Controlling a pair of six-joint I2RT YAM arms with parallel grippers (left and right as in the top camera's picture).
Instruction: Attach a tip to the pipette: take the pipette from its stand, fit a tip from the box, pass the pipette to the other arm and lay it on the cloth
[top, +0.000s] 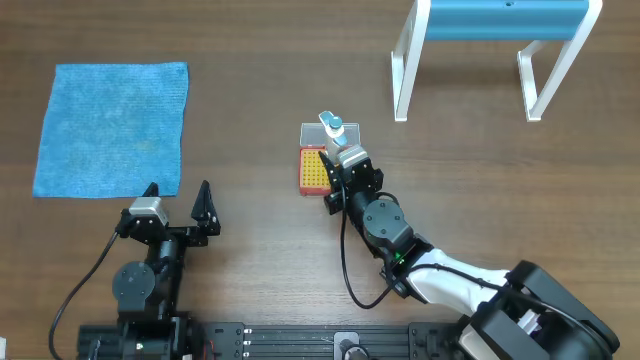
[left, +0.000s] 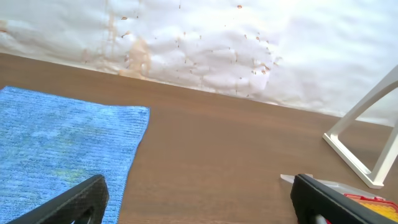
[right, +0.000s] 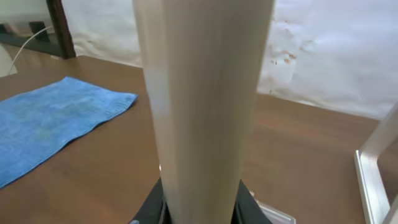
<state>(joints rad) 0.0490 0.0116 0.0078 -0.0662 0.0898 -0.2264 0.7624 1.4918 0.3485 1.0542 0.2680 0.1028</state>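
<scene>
**Surface** (top: 260, 260): brown wood-grain, carrying all items below.

1. **Cloth** (top: 112, 130): blue, lying flat toward the far left corner. Nothing rests on it.
2. **Left gripper** (top: 178, 192): low, near the front edge, just in front of the cloth's right-hand corner. Its fingers (left: 74, 200) are spread wide and hold nothing.
3. **Tip box** (top: 313, 170): orange-red with a yellow rack, lid open, near the middle of the surface.
4. **Pipette** (top: 333, 127): white body with a pale blue top, held upright over or just beside the tip box. Its lower end is hidden.
5. **Right gripper** (top: 347, 168): at the tip box, fingers closed around the pipette body.
6. **Stand** (top: 500, 20): white legs under a blue bar, at the far edge toward the right. It holds no pipette.

**Progress (judged):**
- Done: the pipette is off the stand.
- In hand: fitting a tip. Whether one is seated cannot be told.
- Left: the pass to the left gripper and laying the pipette on the cloth.
</scene>
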